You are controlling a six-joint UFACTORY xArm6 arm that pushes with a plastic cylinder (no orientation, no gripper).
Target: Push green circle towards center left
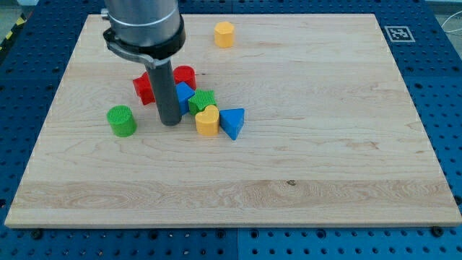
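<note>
The green circle (122,120) is a round ridged block on the wooden board, left of centre. My tip (170,123) rests on the board just to the circle's right, with a small gap between them. Up and to the left of the tip lies a red block partly behind the rod; right of the tip lies a cluster: a red cylinder (185,75), a blue block (184,94), a second green block (204,100), a yellow heart (207,120) and a blue triangle (232,121).
A yellow hexagon block (224,34) sits near the board's top edge. The wooden board (325,144) lies on a blue perforated table. A fiducial marker (398,33) is at the board's top right corner.
</note>
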